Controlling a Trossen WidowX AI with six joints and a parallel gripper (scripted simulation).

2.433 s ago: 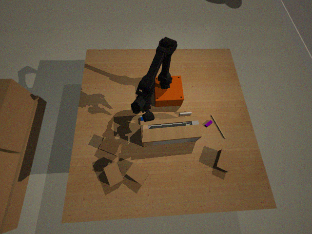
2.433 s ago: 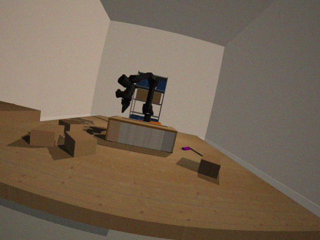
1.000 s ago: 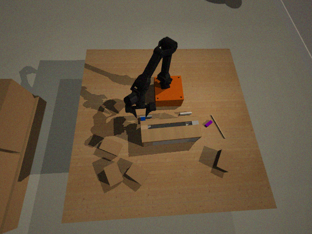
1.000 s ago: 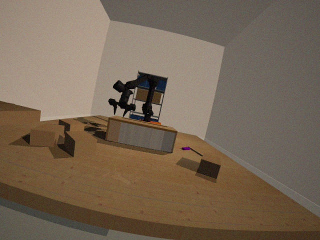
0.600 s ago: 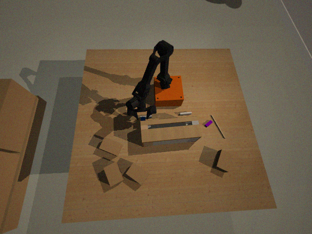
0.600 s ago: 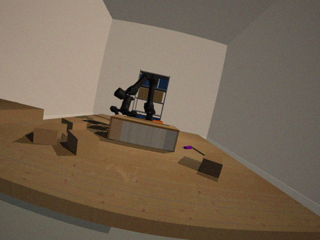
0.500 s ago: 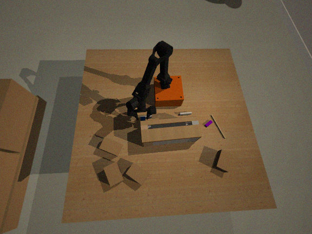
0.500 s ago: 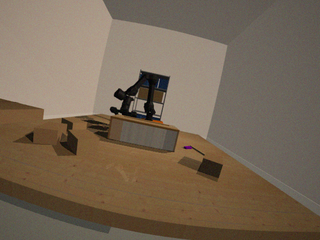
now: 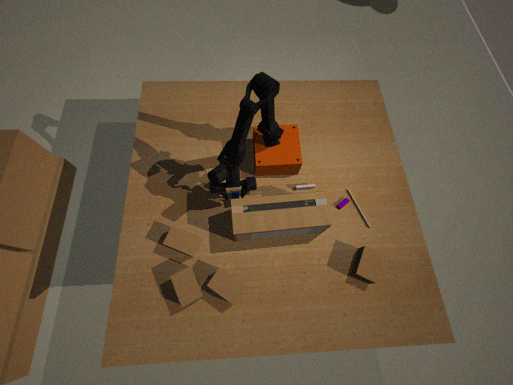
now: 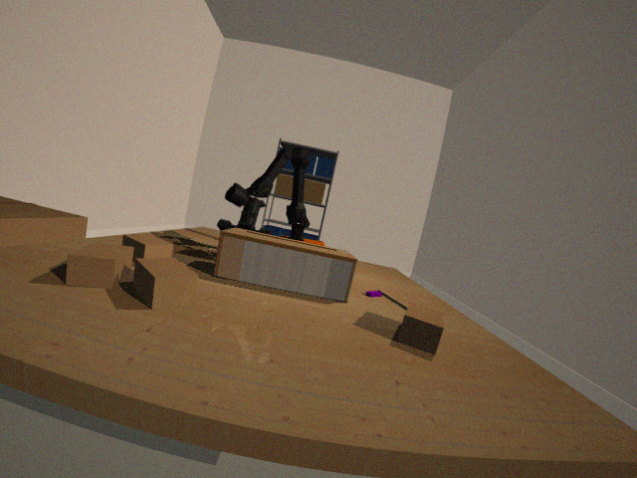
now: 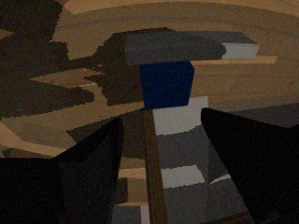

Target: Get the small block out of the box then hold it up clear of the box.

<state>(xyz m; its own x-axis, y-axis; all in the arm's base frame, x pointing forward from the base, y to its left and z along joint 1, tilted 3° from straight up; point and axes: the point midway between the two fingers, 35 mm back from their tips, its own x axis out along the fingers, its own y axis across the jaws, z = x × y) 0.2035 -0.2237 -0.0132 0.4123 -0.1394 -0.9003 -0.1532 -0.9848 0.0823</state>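
One claw (image 9: 234, 193) (image 10: 245, 229) (image 11: 163, 119) standing partly open, holding nothing. Blue block (image 9: 235, 195) (image 11: 166, 85) apparently lying outside box (image 9: 281, 221) (image 10: 283, 267) (image 11: 179, 151), toward table's (image 9: 289, 318) (image 10: 309, 401) (image 11: 224, 77) left edge in top view. You're probably approaching pickup; next needing fingers straddling block, avoiding box.

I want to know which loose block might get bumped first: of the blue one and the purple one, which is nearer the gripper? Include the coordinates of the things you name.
The blue block (image 9: 235, 195) (image 11: 166, 85), just ahead of the open gripper (image 9: 234, 191) (image 11: 163, 119); the purple one lies beyond the box's far end.

The desk (image 9: 285, 314) (image 10: 318, 401) is brown with wavy lines, the arm's base (image 9: 285, 155) is bright orange, and one little bar (image 9: 342, 203) (image 10: 373, 294) is purple.
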